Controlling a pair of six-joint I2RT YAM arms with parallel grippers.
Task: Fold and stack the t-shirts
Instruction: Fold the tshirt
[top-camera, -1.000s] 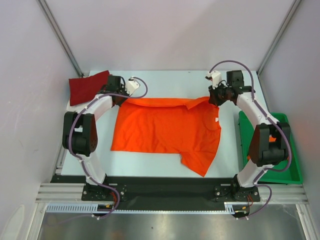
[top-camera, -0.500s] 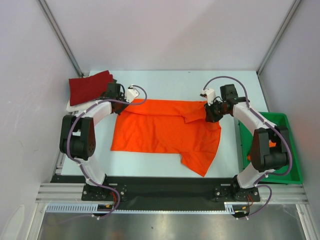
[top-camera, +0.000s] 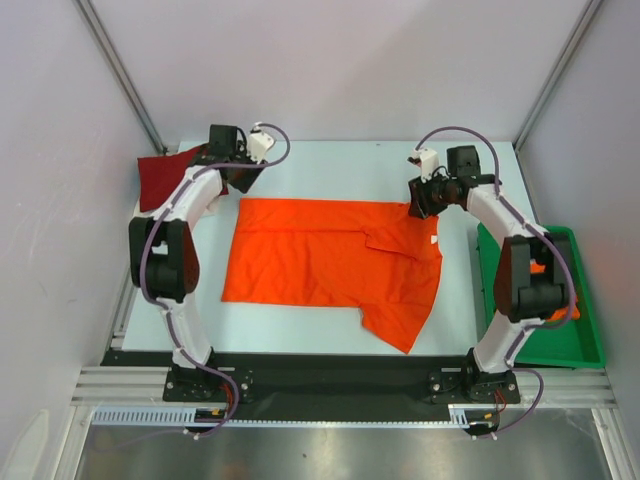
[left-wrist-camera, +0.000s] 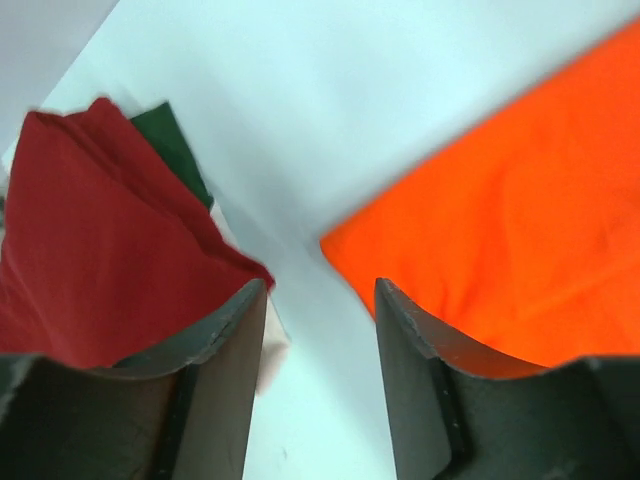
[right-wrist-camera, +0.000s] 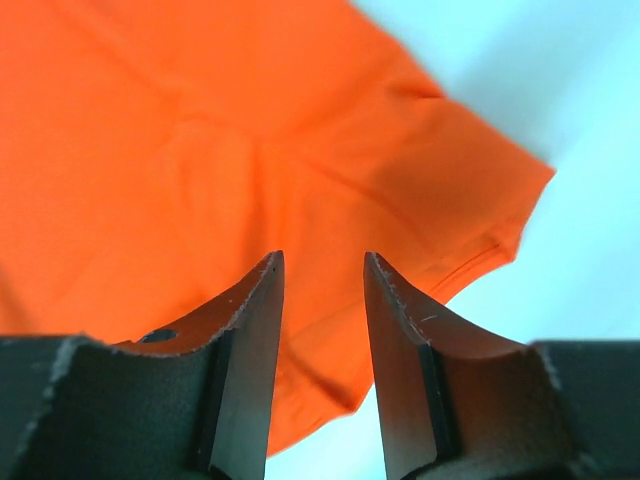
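Note:
A bright orange t-shirt (top-camera: 330, 260) lies flat on the pale table (top-camera: 340, 165), its far edge folded over towards the near side and one sleeve pointing to the near right. It also shows in the left wrist view (left-wrist-camera: 500, 230) and the right wrist view (right-wrist-camera: 200, 150). A folded dark red t-shirt (top-camera: 165, 175) lies at the far left, also in the left wrist view (left-wrist-camera: 90, 240), with a bit of white cloth (left-wrist-camera: 272, 345) under it. My left gripper (top-camera: 240, 172) (left-wrist-camera: 320, 290) is open and empty between the red and orange shirts. My right gripper (top-camera: 418, 198) (right-wrist-camera: 320, 258) is open and empty above the orange shirt's far right corner.
A green plastic bin (top-camera: 575, 335) stands at the right edge of the table, with something orange (top-camera: 545, 268) in it behind the right arm. A dark green corner (left-wrist-camera: 175, 150) sticks out from under the red shirt.
Both grippers carried the orange shirt's far edge nearer, then let it go. The fold now lies flat. The left gripper moved back to the far left, the right gripper backed off slightly.

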